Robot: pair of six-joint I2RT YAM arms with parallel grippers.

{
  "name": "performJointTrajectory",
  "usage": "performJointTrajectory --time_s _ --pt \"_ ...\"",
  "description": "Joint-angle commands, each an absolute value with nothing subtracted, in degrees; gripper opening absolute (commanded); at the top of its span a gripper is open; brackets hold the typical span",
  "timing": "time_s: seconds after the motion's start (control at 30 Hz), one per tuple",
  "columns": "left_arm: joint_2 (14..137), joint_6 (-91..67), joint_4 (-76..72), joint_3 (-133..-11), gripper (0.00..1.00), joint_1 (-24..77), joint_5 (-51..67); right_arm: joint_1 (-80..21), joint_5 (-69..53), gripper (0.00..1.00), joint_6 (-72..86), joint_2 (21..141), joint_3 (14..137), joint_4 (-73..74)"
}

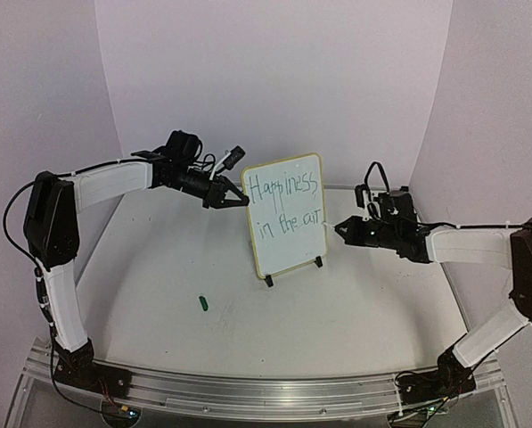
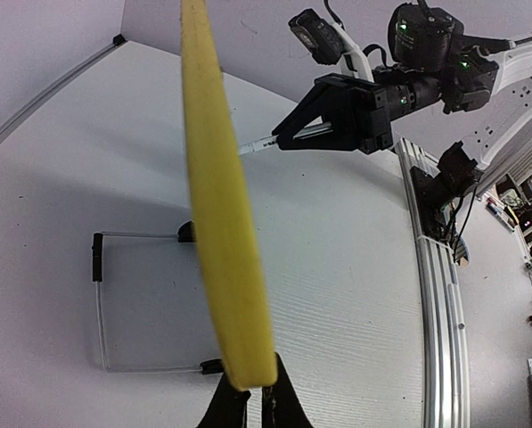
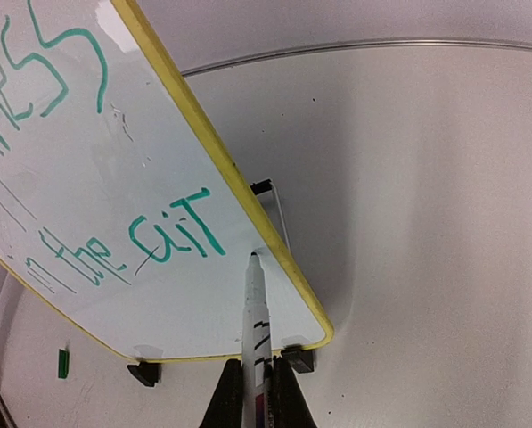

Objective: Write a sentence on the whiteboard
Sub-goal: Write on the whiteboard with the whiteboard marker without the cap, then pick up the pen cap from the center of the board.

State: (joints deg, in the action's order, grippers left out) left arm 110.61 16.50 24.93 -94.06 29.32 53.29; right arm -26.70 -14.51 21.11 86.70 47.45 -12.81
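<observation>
The small yellow-framed whiteboard stands on the white desk between both hands. The left hand pinches its frame edge. The right hand pinches a slim white marker, its tip just after the green sentence.

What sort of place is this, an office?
Probably a robotics lab test booth: a left arm and right arm bolted to a metal rail at a white table, plain pale walls, a small whiteboard.
</observation>
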Motion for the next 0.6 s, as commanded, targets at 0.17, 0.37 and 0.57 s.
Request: performJointTrajectory --time_s 0.17,0.37,0.57 --pt "110.62 15.32 29.76 -92.46 0.03 31.2 50.66 -26.9 -10.32 0.0 20.51 78.19 45.2 -11.73" --pt "110.0 15.09 29.89 -91.97 0.1 31.2 49.92 -26.94 -10.46 0.0 20.83 77.4 44.46 -11.69" --pt "109.38 14.87 29.87 -91.49 0.2 31.2 48.81 -26.88 -9.92 0.0 20.84 75.36 43.71 -11.08"
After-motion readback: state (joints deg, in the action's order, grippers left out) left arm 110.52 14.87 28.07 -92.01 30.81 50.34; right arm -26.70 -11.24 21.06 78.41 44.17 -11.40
